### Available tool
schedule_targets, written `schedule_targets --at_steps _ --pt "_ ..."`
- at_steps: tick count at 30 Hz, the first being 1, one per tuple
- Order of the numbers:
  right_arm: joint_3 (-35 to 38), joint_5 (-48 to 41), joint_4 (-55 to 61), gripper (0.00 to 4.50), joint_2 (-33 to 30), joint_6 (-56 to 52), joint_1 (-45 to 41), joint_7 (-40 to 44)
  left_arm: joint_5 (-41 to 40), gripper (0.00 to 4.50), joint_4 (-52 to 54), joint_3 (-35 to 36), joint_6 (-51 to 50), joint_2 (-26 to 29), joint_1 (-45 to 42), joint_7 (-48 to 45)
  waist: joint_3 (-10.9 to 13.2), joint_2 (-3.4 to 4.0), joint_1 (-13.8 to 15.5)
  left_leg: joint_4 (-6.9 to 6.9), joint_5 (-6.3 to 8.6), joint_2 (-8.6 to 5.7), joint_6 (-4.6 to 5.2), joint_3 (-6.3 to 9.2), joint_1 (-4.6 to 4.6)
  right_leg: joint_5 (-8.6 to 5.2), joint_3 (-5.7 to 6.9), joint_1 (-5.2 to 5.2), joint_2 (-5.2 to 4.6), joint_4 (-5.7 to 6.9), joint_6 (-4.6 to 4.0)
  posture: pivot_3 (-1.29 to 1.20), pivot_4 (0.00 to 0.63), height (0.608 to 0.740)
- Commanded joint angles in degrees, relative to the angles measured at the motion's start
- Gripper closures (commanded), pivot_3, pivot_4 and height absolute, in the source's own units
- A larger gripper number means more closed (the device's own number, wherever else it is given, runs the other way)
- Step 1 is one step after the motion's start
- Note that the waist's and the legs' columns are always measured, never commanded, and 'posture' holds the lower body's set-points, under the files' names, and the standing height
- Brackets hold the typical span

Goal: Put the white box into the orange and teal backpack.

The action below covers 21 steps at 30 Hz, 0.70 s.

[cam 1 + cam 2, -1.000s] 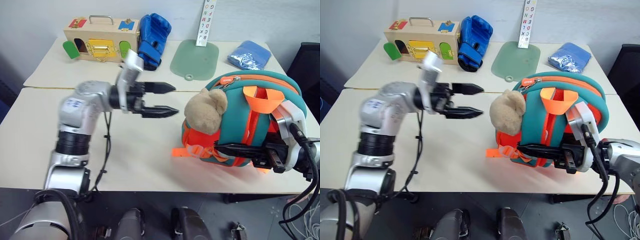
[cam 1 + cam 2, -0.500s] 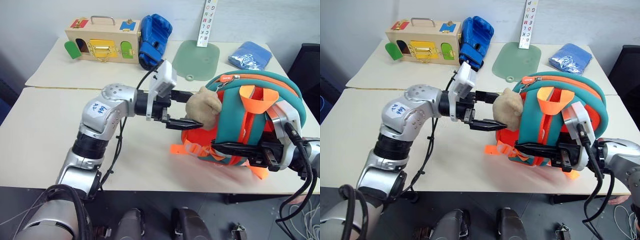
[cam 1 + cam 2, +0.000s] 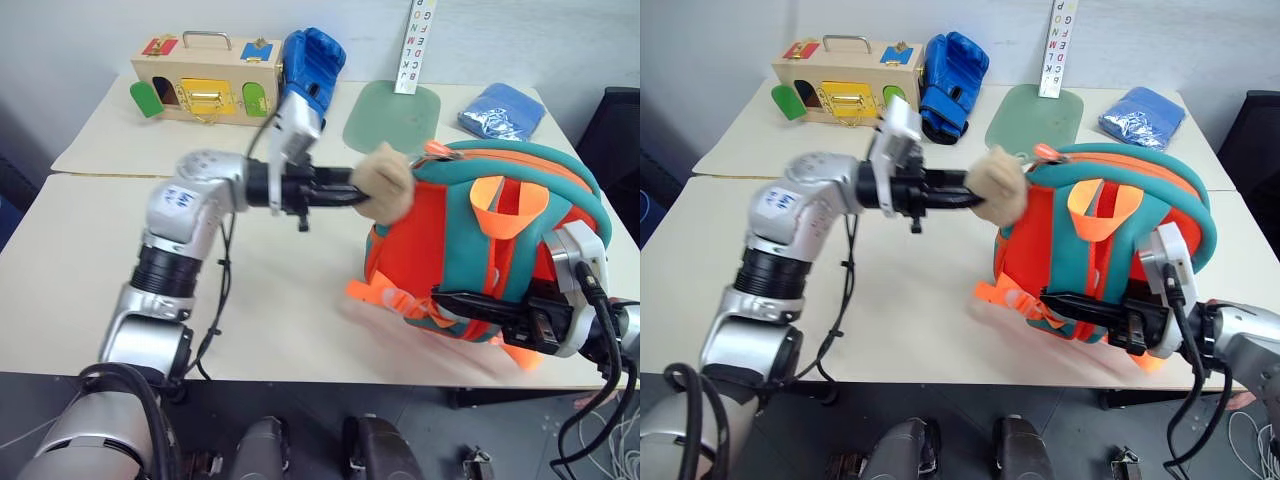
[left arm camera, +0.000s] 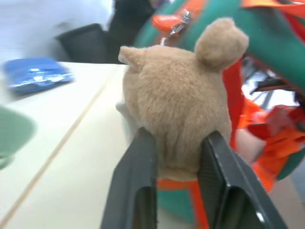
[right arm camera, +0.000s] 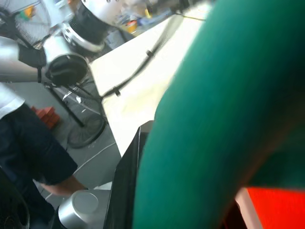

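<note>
Plush toy [image 4: 178, 129] on the backpack [image 3: 480, 250] was now pinched by the left gripper [image 3: 350, 190], which a second earlier had hung spread wide beside the toy. Right gripper [image 3: 470, 303] stayed pressed together on the backpack's lower strap, low on its front. It seemed to be steadying the backpack on the bench [image 3: 80, 270] while the left one pulled the toy away; the white box was nowhere to be located.

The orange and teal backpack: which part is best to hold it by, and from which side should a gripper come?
Probably the orange webbing loop near the top of the orange and teal backpack. It stands up clear of the body, so a gripper could come from above and close across it. The body looks too bulky to span, and the plush toy that the left gripper now pinches is soft and only attached.
</note>
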<state>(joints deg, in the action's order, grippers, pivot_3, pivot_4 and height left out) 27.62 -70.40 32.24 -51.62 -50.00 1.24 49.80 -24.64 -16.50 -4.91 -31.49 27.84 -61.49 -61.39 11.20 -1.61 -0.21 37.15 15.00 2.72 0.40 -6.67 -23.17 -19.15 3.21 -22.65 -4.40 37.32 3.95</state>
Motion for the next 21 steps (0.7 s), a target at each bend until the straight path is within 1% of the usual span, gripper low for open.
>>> schedule_targets --at_steps 1,5,8,12,16,17,19,21 --pt "4.27 -1.37 1.78 4.5 0.09 1.34 2.13 0.36 2.01 3.99 -3.4 1.93 2.69 3.38 -1.88 -1.65 0.0 0.0 0.12 0.0 0.0 0.0 0.0 0.0 0.0 0.0 0.01 0.0 0.0 0.0 0.0 0.0 0.15 0.74" --pt "6.75 -1.6 1.25 4.5 0.51 1.81 4.43 0.48 4.88 3.99 -6.11 0.28 6.73 7.12 1.58 -5.6 0.0 0.0 0.02 0.01 -0.01 -0.01 -0.01 -0.02 -0.01 0.0 0.0 0.0 -0.01 -0.01 0.0 0.0 0.15 0.74" --pt "7.36 -1.92 1.1 4.5 0.72 2.34 5.31 0.58 7.42 3.99 -4.58 -2.84 10.47 7.49 7.36 -8.09 -0.01 0.01 -0.03 -0.03 -0.01 0.02 -0.01 -0.04 0.03 0.0 -0.02 0.0 0.01 0.0 -0.01 0.0 0.15 0.74" --pt "6.35 -1.69 1.33 4.5 1.37 3.15 4.96 -0.11 11.8 3.99 -2.63 -8.73 15.74 3.62 14.89 -7.68 -0.01 0.01 0.15 0.01 0.05 0.01 0.09 -0.03 0.03 -0.01 -0.04 0.01 -0.03 0.03 -0.02 0.0 0.15 0.74" --pt "4.63 -1.02 1.55 4.5 1.71 4.01 3.56 -0.42 18.57 3.99 -7.09 -13.53 21.71 -1.64 18.11 -3.11 -0.01 -0.01 0.6 0.08 0.18 -0.02 0.32 -0.01 -0.03 -0.01 -0.04 0.02 -0.07 0.0 -0.01 0.0 0.15 0.74" --pt "3.85 0.28 1.63 4.5 1.69 4.62 3.25 -0.42 19.23 3.99 -7.94 -13.67 21.81 -2.81 18.18 -1.77 -0.02 -0.01 0.64 0.1 0.2 -0.02 0.35 0.01 -0.03 0.0 -0.03 0.03 -0.07 0.0 -0.01 0.0 0.15 0.74" --pt "1.16 5.79 1.83 4.5 1.68 6.9 2.87 -0.74 18.91 3.99 -8.15 -12.64 20.71 -4.51 18.1 -0.14 -0.04 0.0 0.6 0.09 0.22 -0.02 0.4 0.01 0.04 -0.01 -0.03 0.09 -0.08 0.0 -0.01 0.0 0.15 0.74" --pt "-1.84 11.47 1.42 4.5 2.15 9.43 2.59 -1.8 16.66 3.99 -5.91 -10.68 17.34 -4.87 18.3 -0.38 -0.04 0.0 0.48 0.09 0.23 -0.02 0.4 0.01 0.05 0.0 -0.03 0.09 -0.08 0.01 -0.01 0.0 0.15 0.74"
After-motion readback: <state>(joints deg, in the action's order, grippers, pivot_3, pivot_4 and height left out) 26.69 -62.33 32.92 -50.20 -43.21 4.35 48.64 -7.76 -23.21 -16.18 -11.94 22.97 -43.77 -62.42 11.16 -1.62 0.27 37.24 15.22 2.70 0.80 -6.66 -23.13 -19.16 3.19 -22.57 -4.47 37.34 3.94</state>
